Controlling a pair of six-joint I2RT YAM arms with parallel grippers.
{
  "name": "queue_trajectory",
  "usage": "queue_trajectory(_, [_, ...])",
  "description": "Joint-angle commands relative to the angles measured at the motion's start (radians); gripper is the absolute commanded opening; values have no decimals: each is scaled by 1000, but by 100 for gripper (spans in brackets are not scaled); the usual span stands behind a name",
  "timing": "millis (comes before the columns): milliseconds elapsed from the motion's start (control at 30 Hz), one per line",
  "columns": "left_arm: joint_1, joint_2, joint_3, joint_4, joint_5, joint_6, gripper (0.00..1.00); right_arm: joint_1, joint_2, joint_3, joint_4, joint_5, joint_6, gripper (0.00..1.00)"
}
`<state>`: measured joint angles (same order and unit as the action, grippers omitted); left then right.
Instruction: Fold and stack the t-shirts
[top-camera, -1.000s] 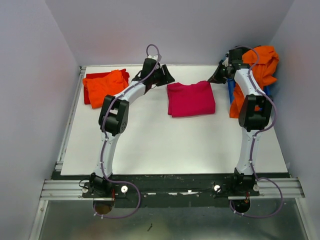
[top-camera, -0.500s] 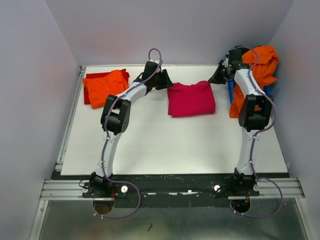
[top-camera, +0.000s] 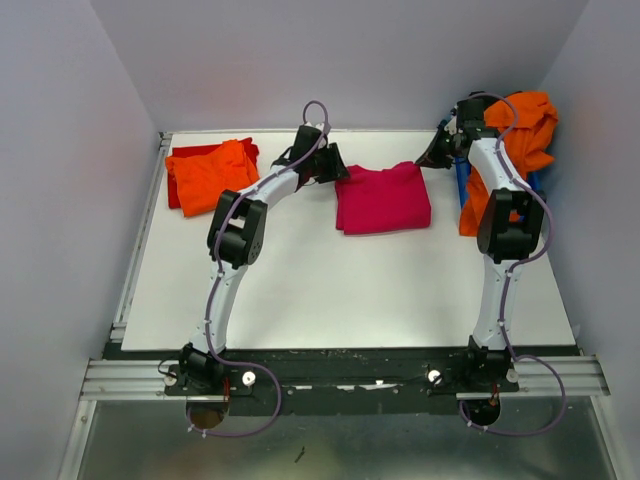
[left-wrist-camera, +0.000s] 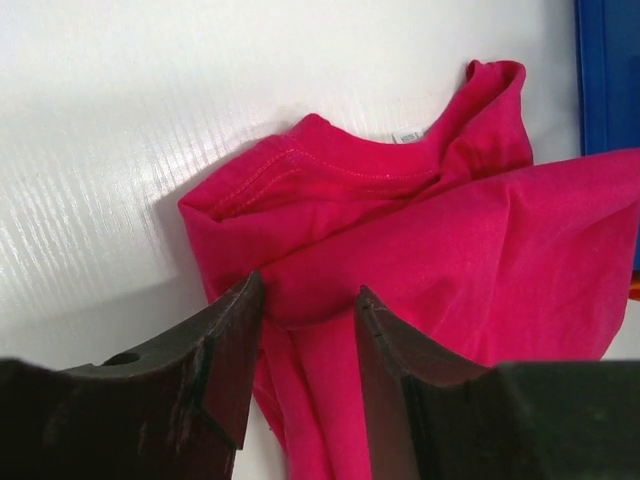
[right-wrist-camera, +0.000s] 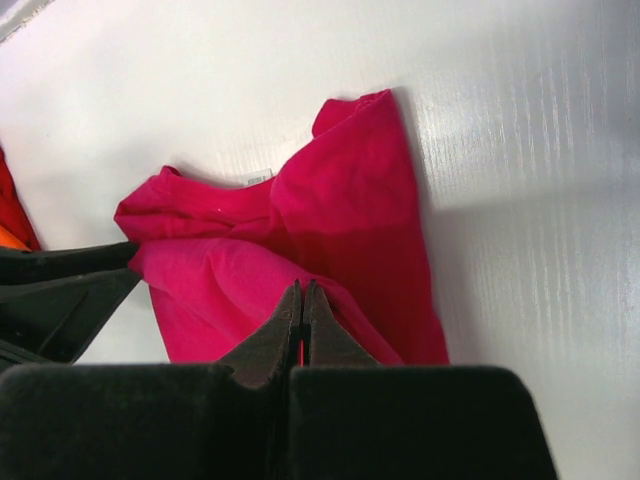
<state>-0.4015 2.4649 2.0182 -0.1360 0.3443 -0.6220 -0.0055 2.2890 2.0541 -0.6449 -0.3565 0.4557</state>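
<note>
A magenta-pink t-shirt (top-camera: 382, 198) lies folded at the back middle of the table. It also shows in the left wrist view (left-wrist-camera: 420, 250) and the right wrist view (right-wrist-camera: 300, 230). My left gripper (top-camera: 338, 170) is at its back left corner. In the left wrist view the gripper (left-wrist-camera: 310, 295) is open, its jaws on either side of a fold at the shirt's edge. My right gripper (top-camera: 432, 155) is by the back right corner. In its own view it (right-wrist-camera: 302, 288) is shut, tips above the shirt, with cloth pinched between them. A folded orange t-shirt (top-camera: 212, 172) lies on a red one (top-camera: 176, 160) at the back left.
Another orange t-shirt (top-camera: 522, 128) is draped over the blue bin (top-camera: 461, 182) at the back right, beside my right arm. The bin's wall shows in the left wrist view (left-wrist-camera: 605, 100). White walls close in the table at the back and sides.
My left gripper has moved down to the magenta shirt's back left corner. The right arm and the shirts have not moved.
</note>
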Motion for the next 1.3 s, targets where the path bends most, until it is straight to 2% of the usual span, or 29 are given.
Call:
queue_trajectory(0, [-7, 16, 27, -27, 1, -10, 45, 6, 15, -11, 4, 10, 6, 1])
queue_trajectory(67, [-7, 9, 27, -34, -4, -12, 42, 6, 18, -11, 4, 8, 6, 1])
queue_trajectory(233, [-7, -14, 13, -42, -10, -2, 43, 6, 17, -9, 2, 11, 8, 1])
queue_trajectory(333, [-7, -3, 30, -59, -11, -1, 40, 6, 17, -8, 4, 8, 11, 1])
queue_trajectory(467, [-7, 17, 42, -51, 1, -16, 22, 6, 17, -9, 4, 5, 12, 1])
queue_trajectory(533, [-8, 26, 48, -54, 4, -25, 29, 6, 17, -9, 4, 7, 12, 1])
queue_trajectory(567, [-10, 28, 54, -62, 1, -25, 39, 6, 17, -9, 4, 7, 12, 1])
queue_trajectory(600, [-10, 26, 54, -65, -2, -24, 44, 6, 15, -8, 2, 7, 12, 1])
queue_trajectory(700, [-13, 9, 36, -63, -14, -21, 46, 6, 17, -8, 2, 8, 12, 1])
queue_trajectory(800, [-13, 12, 34, -62, -16, -22, 39, 6, 20, -8, 2, 10, 14, 1])
queue_trajectory(900, [-13, 29, 54, -71, -10, -33, 38, 6, 20, -8, 4, 2, 17, 1])
queue_trajectory(933, [-13, 31, 54, -70, -8, -38, 34, 6, 20, -8, 4, 4, 18, 1])
queue_trajectory(1000, [-14, 34, 54, -59, -5, -45, 22, 6, 21, -6, 2, 4, 17, 1])
queue_trajectory(1067, [-13, 40, 54, -36, 5, -56, 0, 6, 23, -5, 2, 4, 17, 1])
queue_trajectory(1167, [-13, 36, 53, -5, 13, -53, 0, 6, 24, 0, -1, 5, 18, 1])
queue_trajectory(1267, [-4, -15, 10, 9, -48, -27, 0, 6, 15, 3, -6, 11, 14, 1])
